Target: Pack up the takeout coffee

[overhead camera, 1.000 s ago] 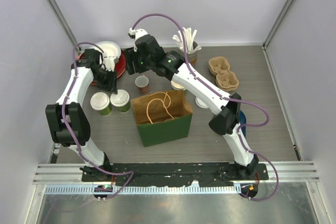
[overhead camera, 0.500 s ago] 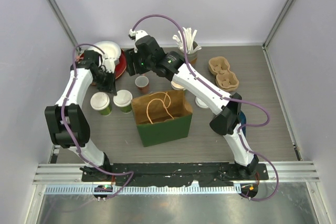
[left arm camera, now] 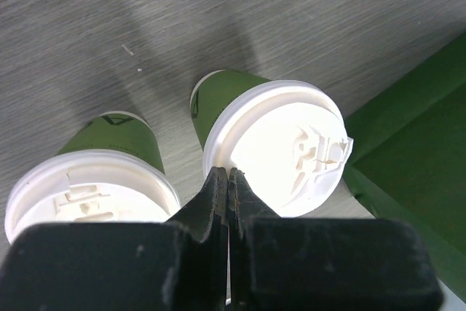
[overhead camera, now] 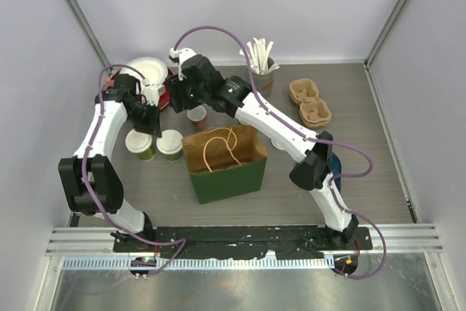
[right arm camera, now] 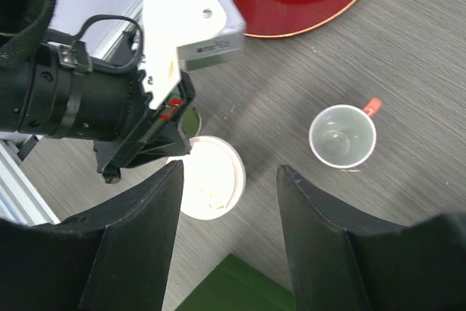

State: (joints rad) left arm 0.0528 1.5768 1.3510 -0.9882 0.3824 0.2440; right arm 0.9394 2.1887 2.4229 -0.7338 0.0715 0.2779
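Left gripper (left arm camera: 228,178): jaws pressed together, holding nothing, just above two lidded green cups (overhead camera: 170,144) standing on the table beside the green paper bag (overhead camera: 227,169). Right gripper (right arm camera: 229,169): spread wide, empty.

Nothing is legible: the raised marks on the white lids (left arm camera: 280,147), the dark print on the green cups (left arm camera: 226,96) and the sticker (right arm camera: 207,47) on the white housing (right arm camera: 175,27) are too blurred.

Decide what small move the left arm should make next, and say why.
Probably open the left gripper: its jaws are pressed shut on nothing, poised by the rim of the lidded green cup next to the green bag. It likely needs to open before it can descend around that cup.
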